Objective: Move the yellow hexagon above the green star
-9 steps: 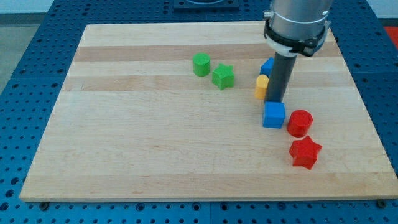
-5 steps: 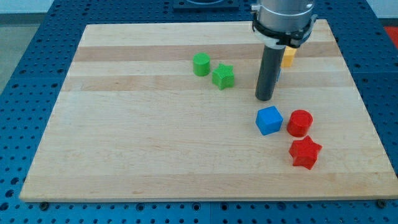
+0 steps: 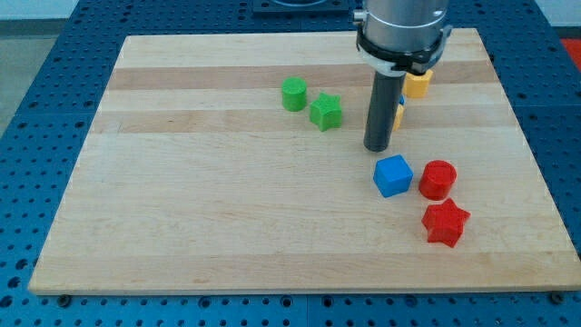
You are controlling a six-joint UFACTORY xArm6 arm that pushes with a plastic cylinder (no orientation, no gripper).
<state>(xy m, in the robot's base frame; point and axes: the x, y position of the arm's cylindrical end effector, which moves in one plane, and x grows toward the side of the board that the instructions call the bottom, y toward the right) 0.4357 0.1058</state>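
The green star [image 3: 326,112] lies above the board's middle, with a green round block [image 3: 293,94] close at its upper left. My tip [image 3: 378,148] rests on the board to the right of and slightly below the green star, just above the blue cube [image 3: 393,175]. A yellow block [image 3: 418,85] shows at the rod's upper right, partly hidden by the arm. A second yellow sliver [image 3: 398,116] peeks out at the rod's right edge. I cannot make out the shape of either yellow block.
A red cylinder [image 3: 438,179] sits right beside the blue cube. A red star [image 3: 445,222] lies below it. The wooden board [image 3: 227,218] rests on a blue perforated table.
My tip has moved to the view's left, away from the blue cube, which shifted slightly and turned. The yellow block at the upper right has come into view.
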